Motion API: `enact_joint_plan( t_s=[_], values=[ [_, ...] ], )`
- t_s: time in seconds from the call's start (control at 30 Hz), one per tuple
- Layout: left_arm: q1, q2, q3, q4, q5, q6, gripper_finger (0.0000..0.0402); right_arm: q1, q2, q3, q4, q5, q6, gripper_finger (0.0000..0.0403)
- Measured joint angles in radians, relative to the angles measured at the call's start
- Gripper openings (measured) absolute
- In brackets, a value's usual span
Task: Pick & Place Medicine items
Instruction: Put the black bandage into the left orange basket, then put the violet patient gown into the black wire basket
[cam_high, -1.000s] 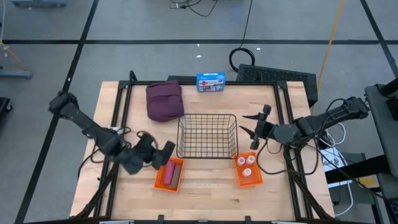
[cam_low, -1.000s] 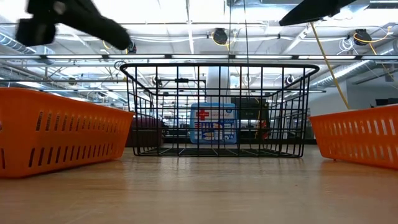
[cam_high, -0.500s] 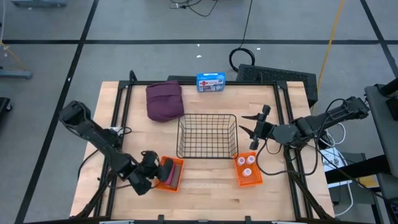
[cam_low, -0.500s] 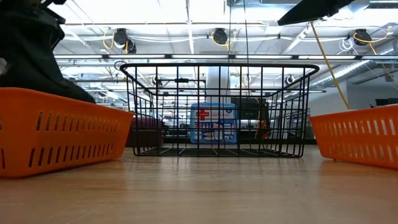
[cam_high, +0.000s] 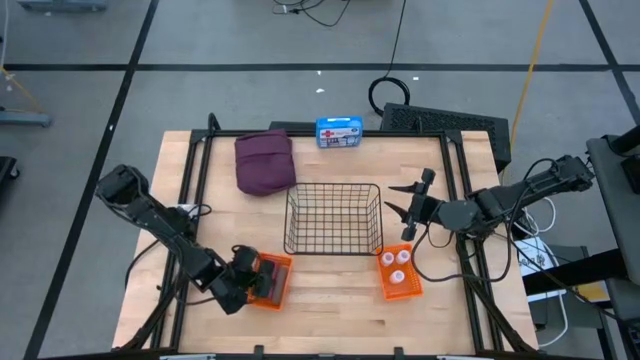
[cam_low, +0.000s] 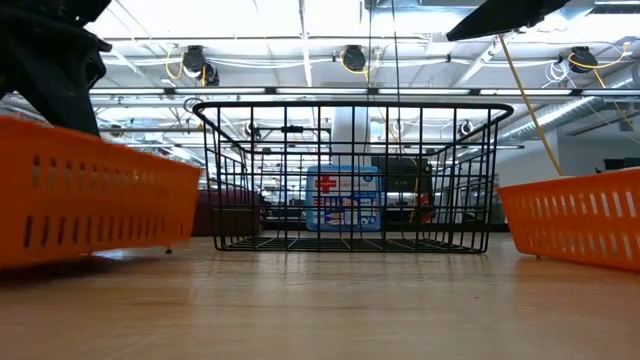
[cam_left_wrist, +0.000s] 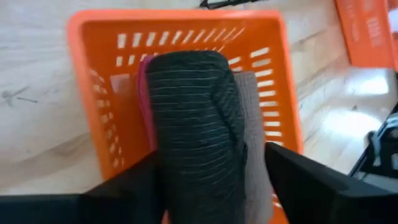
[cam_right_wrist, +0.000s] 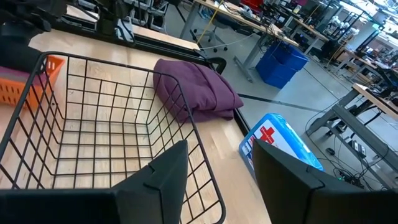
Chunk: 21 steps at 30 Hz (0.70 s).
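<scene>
My left gripper reaches down into the left orange bin, open. In the left wrist view its fingers stand on either side of the dark-grey oblong piece, which lies in the bin beside a pink cylinder. Three small white bottles stand in the right orange bin. The maroon pouch lies flat on the table at the far left. My right gripper hovers open by the wire basket's right side, holding nothing. My left gripper comes from above, slanting down into the bin, with its fingers along the two long sides of the dark-grey piece. Whether they touch it I cannot tell. The piece lies in the bin.
The black wire basket stands mid-table between the two orange bins. A blue first-aid box sits at the far edge, behind the basket. Bare wood lies along the near edge.
My left gripper has swung toward the near edge and come down into the left orange bin. In the low view that bin has shifted, its rim now higher and slanting. My right arm has kept still.
</scene>
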Motion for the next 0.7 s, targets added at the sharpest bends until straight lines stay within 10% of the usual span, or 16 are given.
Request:
enact_joint_plan(
  t_s=[0.3, 0.7],
  values=[
    [0.066, -0.088, 0.0, -0.006, 0.11, 0.116, 0.0344, 0.0, 0.0, 0.0, -0.005, 0.0, -0.006, 0.0166],
    [0.207, -0.392, 0.006, -0.014, 0.063, 0.537, 0.0358, 0.0, 0.0, -0.031, -0.001, 0.0, -0.016, 0.0167]
  ],
)
